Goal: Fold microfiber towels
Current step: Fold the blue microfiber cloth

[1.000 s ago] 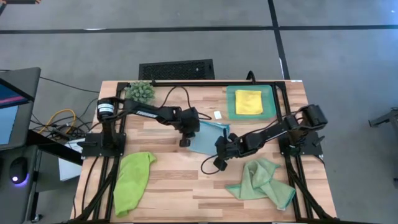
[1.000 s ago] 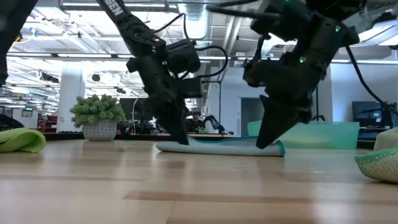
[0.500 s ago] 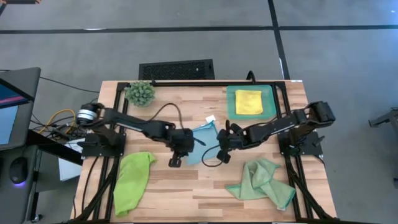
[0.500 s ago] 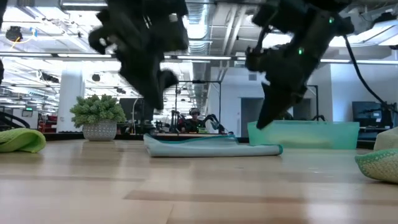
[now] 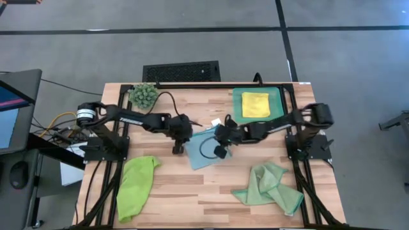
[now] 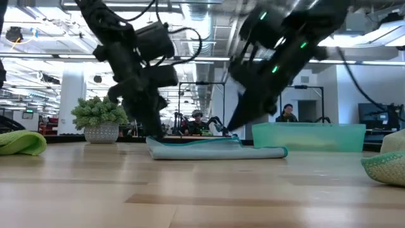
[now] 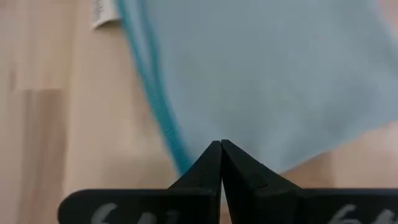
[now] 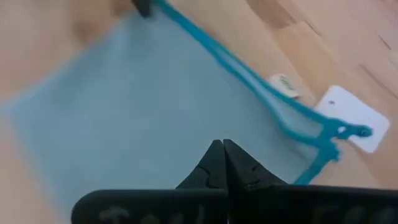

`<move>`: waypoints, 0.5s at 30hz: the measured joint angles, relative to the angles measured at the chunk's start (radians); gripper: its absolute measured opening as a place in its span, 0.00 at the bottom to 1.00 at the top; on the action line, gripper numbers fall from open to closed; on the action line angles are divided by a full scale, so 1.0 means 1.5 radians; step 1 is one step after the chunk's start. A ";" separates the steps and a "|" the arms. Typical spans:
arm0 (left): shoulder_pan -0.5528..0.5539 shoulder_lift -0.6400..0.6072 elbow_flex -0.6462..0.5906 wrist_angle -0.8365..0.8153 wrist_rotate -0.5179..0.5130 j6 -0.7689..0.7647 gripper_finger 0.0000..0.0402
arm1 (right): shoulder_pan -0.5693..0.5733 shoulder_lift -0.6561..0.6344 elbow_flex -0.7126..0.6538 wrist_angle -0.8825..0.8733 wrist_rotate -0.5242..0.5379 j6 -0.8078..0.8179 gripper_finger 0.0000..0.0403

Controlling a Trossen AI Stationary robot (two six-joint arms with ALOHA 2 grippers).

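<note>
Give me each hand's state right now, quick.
Left hand: shut, holding nothing, at the edge of the light blue towel.
Right hand: shut, holding nothing, over the same towel.

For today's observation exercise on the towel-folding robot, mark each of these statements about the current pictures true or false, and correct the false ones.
1. The yellow towel lies in the teal tray. True.
2. The light blue towel lies at the middle of the table, between the two end effectors. True.
3. The left end effector is wide open. False: its fingers are shut, empty, at the blue towel's edge.
4. The lime green towel lies on the table's right side. False: it lies on the left; the pale sage green towel is on the right.
5. The right end effector grips the yellow towel. False: it is shut, holding nothing, over the blue towel.
</note>
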 joint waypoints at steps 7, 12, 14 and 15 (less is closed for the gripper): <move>0.014 0.005 -0.015 0.009 -0.002 0.021 0.00 | -0.050 0.074 0.058 -0.023 -0.004 -0.033 0.00; 0.015 0.011 -0.024 0.016 -0.005 0.031 0.00 | -0.063 0.084 0.082 -0.034 0.010 -0.041 0.00; 0.015 0.013 -0.025 0.016 -0.005 0.031 0.00 | -0.066 0.084 0.086 -0.039 0.016 -0.043 0.00; 0.015 0.013 -0.025 0.017 -0.005 0.033 0.00 | -0.067 0.084 0.089 -0.043 0.019 -0.044 0.00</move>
